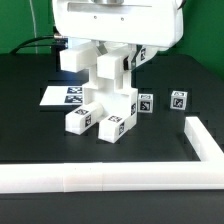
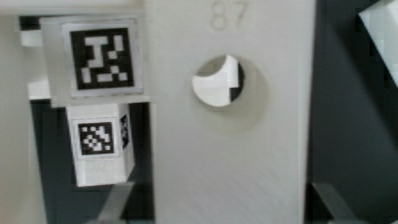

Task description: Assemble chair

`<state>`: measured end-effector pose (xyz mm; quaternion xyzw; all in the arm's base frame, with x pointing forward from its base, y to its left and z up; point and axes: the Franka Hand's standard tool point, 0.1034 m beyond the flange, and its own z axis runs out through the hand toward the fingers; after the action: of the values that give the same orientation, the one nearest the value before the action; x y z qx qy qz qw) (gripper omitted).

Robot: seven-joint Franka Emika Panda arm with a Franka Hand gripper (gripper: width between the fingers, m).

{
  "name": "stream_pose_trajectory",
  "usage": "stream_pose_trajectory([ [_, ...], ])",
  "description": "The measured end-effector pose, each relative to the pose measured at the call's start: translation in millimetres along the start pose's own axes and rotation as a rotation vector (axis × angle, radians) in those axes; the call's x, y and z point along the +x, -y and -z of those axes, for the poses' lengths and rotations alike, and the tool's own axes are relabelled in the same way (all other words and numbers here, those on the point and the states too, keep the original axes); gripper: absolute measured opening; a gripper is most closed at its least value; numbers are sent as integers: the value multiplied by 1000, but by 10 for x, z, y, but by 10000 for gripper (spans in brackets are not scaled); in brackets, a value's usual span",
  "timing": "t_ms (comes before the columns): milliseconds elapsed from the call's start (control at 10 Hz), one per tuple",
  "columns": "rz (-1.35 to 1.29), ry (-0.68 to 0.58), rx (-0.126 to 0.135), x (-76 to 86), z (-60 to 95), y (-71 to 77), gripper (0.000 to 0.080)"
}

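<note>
I see the black counter (image 1: 30,130), edged by a long white L-shaped rail (image 1: 100,178) along the front and the exterior view's right. The arm (image 1: 115,18) comes down over the half-built chair (image 1: 105,105), which stands mid-counter, just in front of the marker board (image 1: 62,96). A small tagged block (image 1: 147,102) and a second block (image 1: 178,100) sit apart towards the exterior view's right. Up close, a chair panel shows a round hole (image 2: 214,80). The fingers (image 2: 327,198) are dim, but seem clenched on the chair's upright piece.
</note>
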<state>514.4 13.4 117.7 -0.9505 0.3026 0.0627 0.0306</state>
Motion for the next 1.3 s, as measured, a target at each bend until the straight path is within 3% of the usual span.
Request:
stream_pose_trajectory([
  [1300, 26, 0, 0, -38, -10, 17, 288],
])
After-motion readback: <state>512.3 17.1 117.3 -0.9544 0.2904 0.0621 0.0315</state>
